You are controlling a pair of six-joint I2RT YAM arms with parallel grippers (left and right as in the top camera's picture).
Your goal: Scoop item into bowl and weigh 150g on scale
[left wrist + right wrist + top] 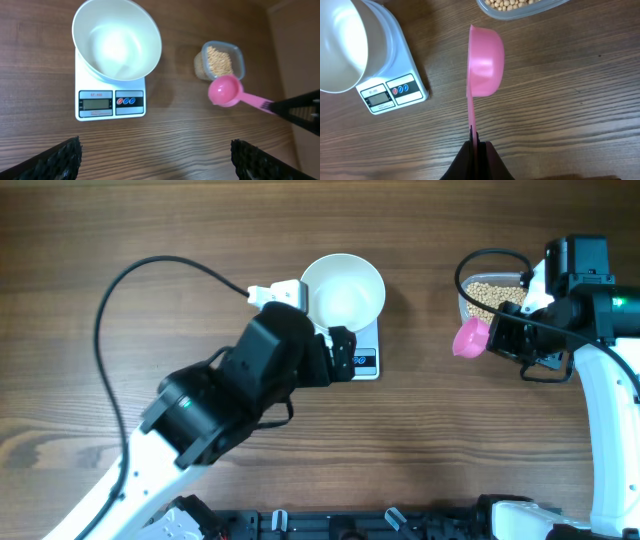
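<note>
**Claws.** The right claw is clamped hard on the thin flat handle of the pink scoop. The left claw stands spread to its widest over bare surface at the bottom of the left wrist view and holds nothing.

**Location.** The bowl sits on the scale at upper centre of the overhead frame, and it is empty. It overhangs the platform and leaves only the front panel clear. All the beans lie in the clear tub at upper right. The scoop hangs at the tub's lower-left corner with its cup empty, and in the right wrist view the cup is rolled onto its edge.

**Step in hand (judged).** This looks like the first fill, with nothing yet weighed.
- Turn the cup open side up.
- Enter the tub at a shallow angle and push through the beans rather than stabbing down, since so light a tub may slide.
- Lift level and carry slowly, because round beans roll off a heaped cup.
- Tip over the bowl's centre without touching its rim, as contact would upset the reading.

The display digits are too small to read.

**Materials.**
- Bowl: deep, round, glossy white.
- Scale: flat white plastic with a grey display and a dark button panel.
- Tub: thin, transparent, rounded-rectangular.
- Beans: small, smooth, tan.
- Scoop: smooth pink plastic with a hemispherical cup.
- Surface: brown wood grain.
</note>
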